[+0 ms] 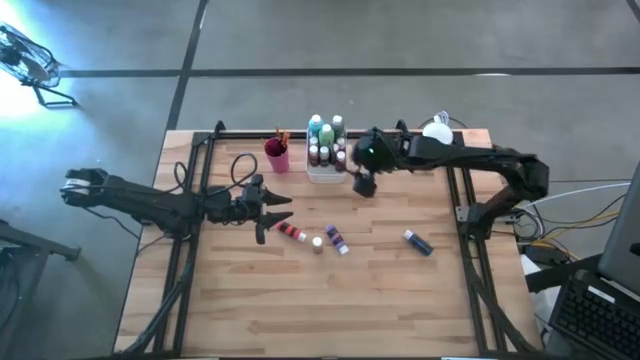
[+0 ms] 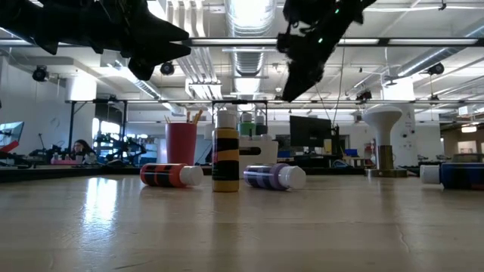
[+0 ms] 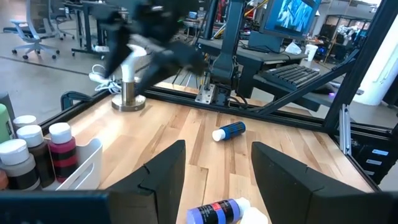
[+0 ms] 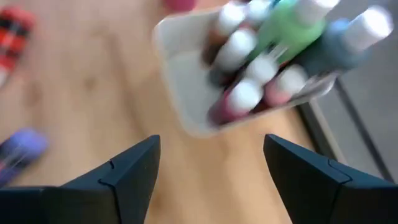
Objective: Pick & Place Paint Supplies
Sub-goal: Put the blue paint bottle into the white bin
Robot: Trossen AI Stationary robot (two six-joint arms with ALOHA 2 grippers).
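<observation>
I am seeing my right gripper [image 1: 364,186] hanging wide and empty just beside the tray [image 1: 322,176] full of paint bottles [image 1: 326,133]. My left gripper [image 1: 272,214] is waiting, fingers apart and empty, near the red bottle [image 1: 291,231] lying on the table [image 1: 330,300].

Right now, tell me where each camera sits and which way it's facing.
High: overhead, looking straight down; both arms, tray of bottles.
Low: table height, level across; arms overhead, red bottle lying.
Left wrist: past open left gripper toward blue bottle.
Right wrist: past open right gripper down at tray.
Shared: high and right wrist both show the tray.
</observation>
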